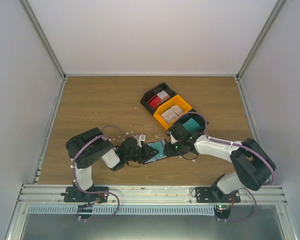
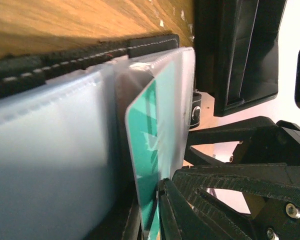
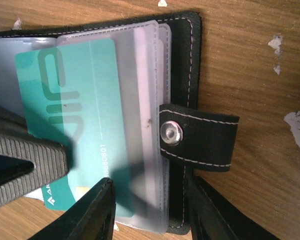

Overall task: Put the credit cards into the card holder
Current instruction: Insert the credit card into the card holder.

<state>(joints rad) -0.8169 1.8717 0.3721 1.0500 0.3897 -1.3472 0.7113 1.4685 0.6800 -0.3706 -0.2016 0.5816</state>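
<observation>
The black card holder (image 1: 149, 153) lies open on the table between my two grippers, its clear sleeves fanned out. It also shows in the right wrist view (image 3: 190, 65) and the left wrist view (image 2: 65, 62). A teal credit card (image 3: 70, 100) sits partway inside a clear sleeve. My left gripper (image 2: 157, 215) is shut on the card's (image 2: 145, 130) outer edge; in the top view it (image 1: 141, 151) is at the holder's left. My right gripper (image 3: 150, 215) is open, its jaws straddling the holder's sleeve edge beside the snap strap (image 3: 200, 137). In the top view it (image 1: 172, 147) is at the holder's right.
A black bin (image 1: 151, 95) with red-and-white cards and a yellow bin (image 1: 182, 104) with whitish cards stand behind the right arm. More teal (image 1: 192, 124) shows just behind the right wrist. White crumbs (image 1: 135, 134) lie near the left gripper.
</observation>
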